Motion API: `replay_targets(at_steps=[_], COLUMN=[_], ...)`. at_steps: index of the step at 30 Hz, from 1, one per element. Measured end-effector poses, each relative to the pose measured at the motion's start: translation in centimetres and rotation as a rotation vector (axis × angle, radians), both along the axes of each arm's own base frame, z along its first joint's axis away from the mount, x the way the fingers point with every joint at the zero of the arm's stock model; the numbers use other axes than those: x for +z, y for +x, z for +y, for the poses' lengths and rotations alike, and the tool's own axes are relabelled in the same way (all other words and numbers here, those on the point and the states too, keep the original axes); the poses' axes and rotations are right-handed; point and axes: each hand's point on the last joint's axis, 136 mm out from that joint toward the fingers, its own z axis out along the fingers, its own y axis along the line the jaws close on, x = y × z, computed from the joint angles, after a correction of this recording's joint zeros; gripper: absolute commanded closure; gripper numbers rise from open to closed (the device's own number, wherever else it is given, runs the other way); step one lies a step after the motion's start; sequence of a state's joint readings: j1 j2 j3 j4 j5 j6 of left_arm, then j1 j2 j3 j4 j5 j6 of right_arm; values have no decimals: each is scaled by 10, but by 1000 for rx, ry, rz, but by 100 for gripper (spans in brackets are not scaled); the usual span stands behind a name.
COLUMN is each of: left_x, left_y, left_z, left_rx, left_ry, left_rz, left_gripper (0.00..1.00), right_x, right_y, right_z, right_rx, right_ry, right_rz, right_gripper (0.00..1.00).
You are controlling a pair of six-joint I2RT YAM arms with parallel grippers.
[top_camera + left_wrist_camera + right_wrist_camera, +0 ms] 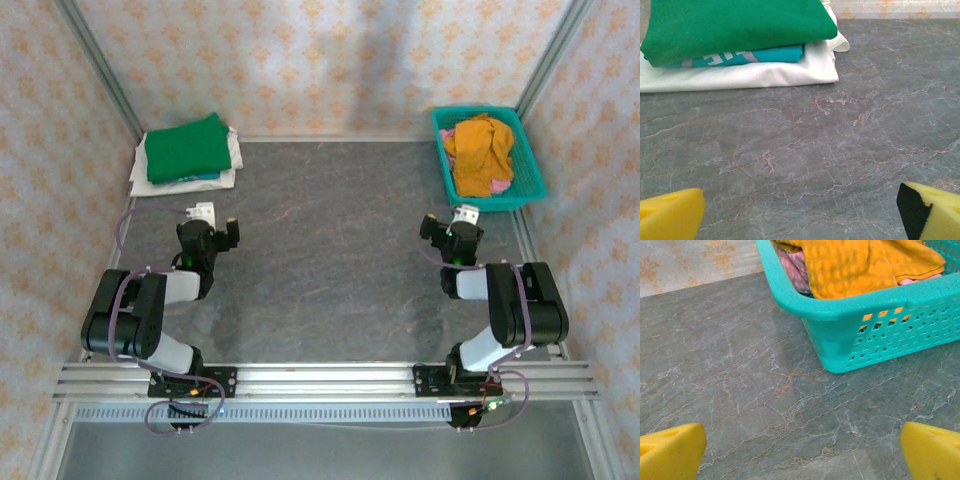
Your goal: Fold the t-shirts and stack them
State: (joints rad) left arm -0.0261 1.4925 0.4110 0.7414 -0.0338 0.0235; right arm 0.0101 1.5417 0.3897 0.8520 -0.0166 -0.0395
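Teal t-shirt (765, 54) largely hidden between green t-shirt (735, 25) and white t-shirt (765, 75); all three lie ahead of spread left gripper (800, 210), not touching; right gripper (802, 450) also spread, empty

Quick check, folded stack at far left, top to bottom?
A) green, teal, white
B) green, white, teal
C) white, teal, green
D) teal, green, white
A: the left wrist view shows the green t-shirt on top, the teal t-shirt under it, and the white t-shirt at the bottom.
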Motion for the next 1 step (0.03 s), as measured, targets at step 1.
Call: replay_targets(at_steps=[1], left_x=[0], left_y=[0], left_z=[0], left_rx=[0], left_ry=[0], left_rz=[0], left_gripper=[0], right_x=[0], right_y=[0], right_z=[1], right_rx=[3], right_ry=[1], right_rz=[0], right_gripper=[1])
